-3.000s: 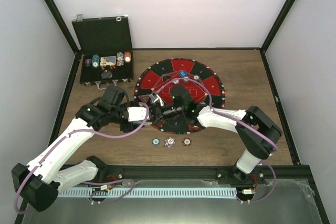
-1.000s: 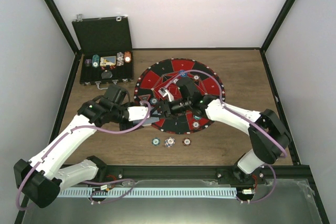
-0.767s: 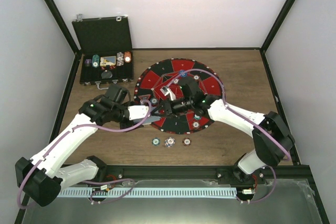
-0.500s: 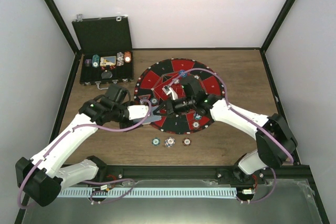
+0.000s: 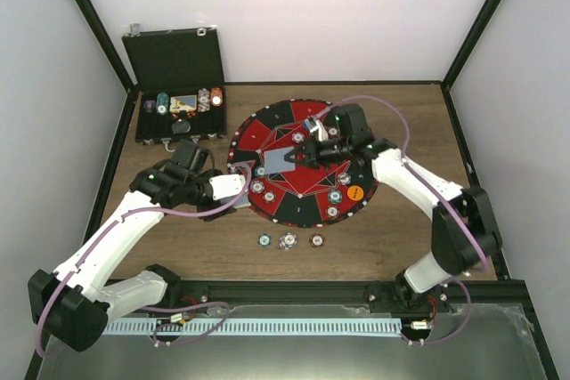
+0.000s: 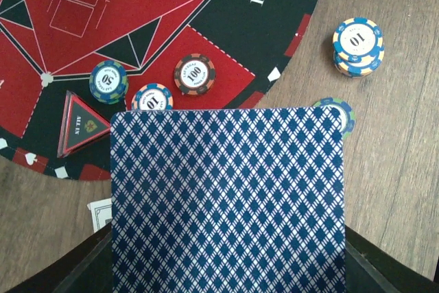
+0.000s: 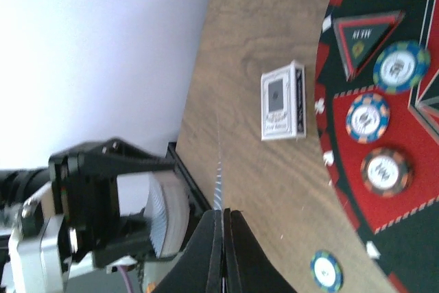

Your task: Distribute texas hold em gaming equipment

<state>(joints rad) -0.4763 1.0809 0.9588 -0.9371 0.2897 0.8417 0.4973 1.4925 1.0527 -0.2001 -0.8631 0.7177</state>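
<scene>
Noted right claw (image 5: 304,157) withdrawn from deck (image 6: 226,197) toward far side of mat (image 5: 307,211), clamped on one card (image 5: 280,163) projecting flat leftward from its tips over mat centre, long axis along them; found left claw (image 5: 240,186) gripping deck at near-left rim.

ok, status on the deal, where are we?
Left pincer shut on the deck. Right pincer shut on one card, over the mat in the top view. Chips lie on the mat nearby.
</scene>
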